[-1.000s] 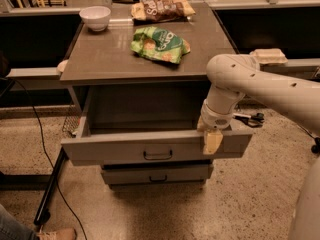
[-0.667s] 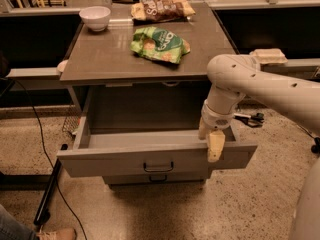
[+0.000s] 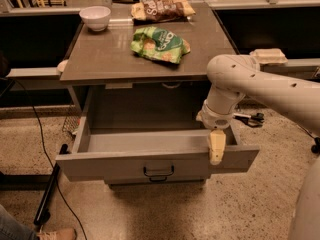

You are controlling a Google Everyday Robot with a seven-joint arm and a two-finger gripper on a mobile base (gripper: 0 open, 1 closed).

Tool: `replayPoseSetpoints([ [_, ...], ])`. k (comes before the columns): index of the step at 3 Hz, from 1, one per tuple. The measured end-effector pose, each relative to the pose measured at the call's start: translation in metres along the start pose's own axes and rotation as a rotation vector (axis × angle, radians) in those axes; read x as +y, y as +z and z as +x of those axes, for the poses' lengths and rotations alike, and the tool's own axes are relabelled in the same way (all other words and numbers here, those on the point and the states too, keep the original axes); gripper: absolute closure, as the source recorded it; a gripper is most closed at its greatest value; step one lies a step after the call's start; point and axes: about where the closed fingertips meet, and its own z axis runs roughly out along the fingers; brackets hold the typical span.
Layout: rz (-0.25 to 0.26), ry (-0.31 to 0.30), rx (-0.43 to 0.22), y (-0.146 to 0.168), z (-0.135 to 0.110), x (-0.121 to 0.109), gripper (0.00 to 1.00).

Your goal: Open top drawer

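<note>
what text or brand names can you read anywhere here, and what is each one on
Green bag: white print, too blurred to read.
Brown bag behind it: pale lettering, too blurred to read.
Top drawer, white bowl, and the claw at the drawer front's upper edge near its right end: no text visible.

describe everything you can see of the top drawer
The top drawer is a deep grey box with a wide flat front, seemingly painted metal. A small dark loop handle sits at the front's centre. The drawer stands far out from under the table, level. The gripper hangs over its front's top edge, right of centre.
</note>
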Motion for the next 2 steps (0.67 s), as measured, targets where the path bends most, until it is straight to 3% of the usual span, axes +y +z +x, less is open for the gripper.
replayPoseSetpoints([
  [1, 0.018, -0.055, -0.023, -0.023, 0.001, 0.002, 0.0],
  [2, 0.064, -0.115, -0.042, -0.078, 0.006, 0.008, 0.0],
])
